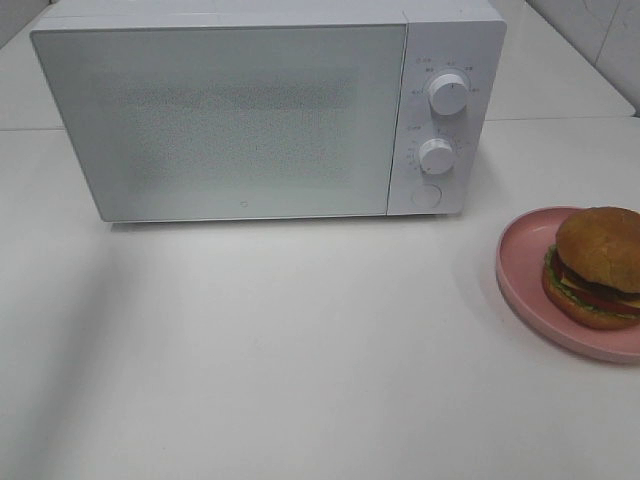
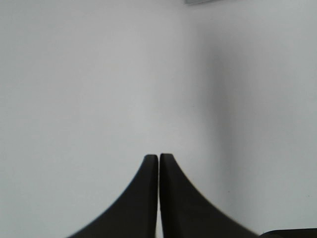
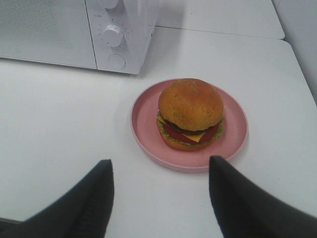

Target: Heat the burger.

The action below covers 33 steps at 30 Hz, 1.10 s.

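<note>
I count one burger (image 1: pixel 598 264) on one pink plate (image 1: pixel 521 262), which sits on the white table (image 1: pixel 300 350) to the right of one white microwave (image 1: pixel 250 110) with its door shut, two knobs (image 1: pixel 448 92) and one round button (image 1: pixel 427 196). My left gripper (image 2: pixel 158 157) has its fingers pressed together over bare table, and my right gripper (image 3: pixel 159 171) stands wide apart and empty, with the burger just beyond its tips. From the high camera the plate's right edge is cut off, neither arm shows, and the dial markings are too small to read.
</note>
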Tool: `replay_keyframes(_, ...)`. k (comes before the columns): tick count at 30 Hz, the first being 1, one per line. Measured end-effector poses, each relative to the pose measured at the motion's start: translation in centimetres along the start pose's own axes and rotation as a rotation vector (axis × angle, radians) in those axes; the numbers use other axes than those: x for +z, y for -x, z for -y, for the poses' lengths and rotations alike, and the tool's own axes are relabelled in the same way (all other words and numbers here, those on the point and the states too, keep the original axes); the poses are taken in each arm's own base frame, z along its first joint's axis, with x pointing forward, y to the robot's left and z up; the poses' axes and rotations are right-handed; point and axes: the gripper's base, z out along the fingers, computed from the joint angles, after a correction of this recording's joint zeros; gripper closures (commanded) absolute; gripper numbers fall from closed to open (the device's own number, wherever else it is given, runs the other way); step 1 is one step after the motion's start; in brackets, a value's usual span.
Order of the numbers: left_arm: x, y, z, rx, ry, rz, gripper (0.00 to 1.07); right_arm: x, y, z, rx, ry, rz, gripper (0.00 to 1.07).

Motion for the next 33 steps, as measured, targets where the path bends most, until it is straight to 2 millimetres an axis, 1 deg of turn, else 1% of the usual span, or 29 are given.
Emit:
replay_keyframes(1,0.0,0.0,0.0,0.000,0.000,0.000,1.06,0.0,0.0,0.0,0.000,0.000,0.000,0.55)
replay_keyframes(2,-0.4,-1.0,-1.5,-0.050,0.013,0.002,1.06,0.0,0.0,0.0,0.000,0.000,0.000,0.55)
replay_keyframes(3,-0.6,-1.7,-2.2,-0.073,0.019,0.005,1.06,0.0,0.0,0.0,0.000,0.000,0.000,0.55)
replay_keyframes(4,-0.6,-1.7,-2.2,-0.073,0.019,0.005,1.06,0.0,0.0,0.0,0.000,0.000,0.000,0.55)
replay_keyframes(5,-1.1,-3.0,-3.2,-0.108,0.028,0.009,1.06,0.0,0.0,0.0,0.000,0.000,0.000,0.55)
replay_keyframes(7,-1.5,-3.6,-3.4,-0.119,0.030,0.017,1.06,0.0,0.0,0.0,0.000,0.000,0.000,0.55)
replay_keyframes(8,-2.3,-5.1,-3.8,-0.136,0.034,0.037,1.06,0.0,0.0,0.0,0.000,0.000,0.000,0.55)
replay_keyframes(9,-2.8,-5.8,-3.8,-0.139,0.034,0.053,1.06,0.0,0.0,0.0,0.000,0.000,0.000,0.55)
replay_keyframes(10,-2.8,-5.8,-3.8,-0.139,0.034,0.053,1.06,0.0,0.0,0.0,0.000,0.000,0.000,0.55)
replay_keyframes(11,-3.6,-7.2,-3.8,-0.148,0.023,0.078,1.06,0.0,0.0,0.0,0.000,0.000,0.000,0.55)
replay_keyframes(12,-4.0,-8.0,-3.7,-0.154,0.012,0.092,1.06,0.0,0.0,0.0,0.000,0.000,0.000,0.55)
replay_keyframes(13,-4.0,-8.0,-3.7,-0.154,0.012,0.092,1.06,0.0,0.0,0.0,0.000,0.000,0.000,0.55)
replay_keyframes(14,-4.6,-9.5,-3.4,-0.166,-0.018,0.114,1.06,0.0,0.0,0.0,0.000,0.000,0.000,0.55)
replay_keyframes(15,-4.9,-10.3,-3.2,-0.174,-0.037,0.132,1.06,0.0,0.0,0.0,0.000,0.000,0.000,0.55)
replay_keyframes(16,-4.9,-10.3,-3.2,-0.174,-0.037,0.132,1.06,0.0,0.0,0.0,0.000,0.000,0.000,0.55)
replay_keyframes(18,-6.1,-12.3,-2.7,-0.194,-0.096,0.191,1.06,0.0,0.0,0.0,0.000,0.000,0.000,0.55)
replay_keyframes(19,-6.1,-12.3,-2.7,-0.194,-0.096,0.191,1.06,0.0,0.0,0.0,0.000,0.000,0.000,0.55)
replay_keyframes(20,-6.9,-13.6,-2.4,-0.197,-0.127,0.248,1.06,0.0,0.0,0.0,0.000,0.000,0.000,0.55)
replay_keyframes(22,-7.1,-14.2,-2.3,-0.194,-0.137,0.270,1.06,0.0,0.0,0.0,0.000,0.000,0.000,0.55)
replay_keyframes(23,-7.7,-15.6,-2.1,-0.180,-0.157,0.317,1.06,0.0,0.0,0.0,0.000,0.000,0.000,0.55)
replay_keyframes(25,-7.9,-16.3,-2.0,-0.173,-0.163,0.333,1.06,0.0,0.0,0.0,0.000,0.000,0.000,0.55)
replay_keyframes(26,-8.4,-17.9,-1.9,-0.154,-0.163,0.384,1.06,0.0,0.0,0.0,0.000,0.000,0.000,0.55)
replay_keyframes(27,-8.4,-17.9,-1.9,-0.154,-0.163,0.384,1.06,0.0,0.0,0.0,0.000,0.000,0.000,0.55)
replay_keyframes(28,-8.6,-19.6,-1.8,-0.130,-0.158,0.432,1.06,0.0,0.0,0.0,0.000,0.000,0.000,0.55)
replay_keyframes(29,-8.4,-20.3,-1.7,-0.117,-0.155,0.445,1.06,0.0,0.0,0.0,0.000,0.000,0.000,0.55)
replay_keyframes(30,-8.4,-20.3,-1.7,-0.117,-0.155,0.445,1.06,0.0,0.0,0.0,0.000,0.000,0.000,0.55)
replay_keyframes(31,-8.2,-21.8,-1.6,-0.097,-0.148,0.479,1.06,0.0,0.0,0.0,0.000,0.000,0.000,0.55)
replay_keyframes(32,-8.0,-22.6,-1.5,-0.087,-0.145,0.494,1.06,0.0,0.0,0.0,0.000,0.000,0.000,0.55)
replay_keyframes(33,-8.0,-22.6,-1.5,-0.087,-0.145,0.494,1.06,0.0,0.0,0.0,0.000,0.000,0.000,0.55)
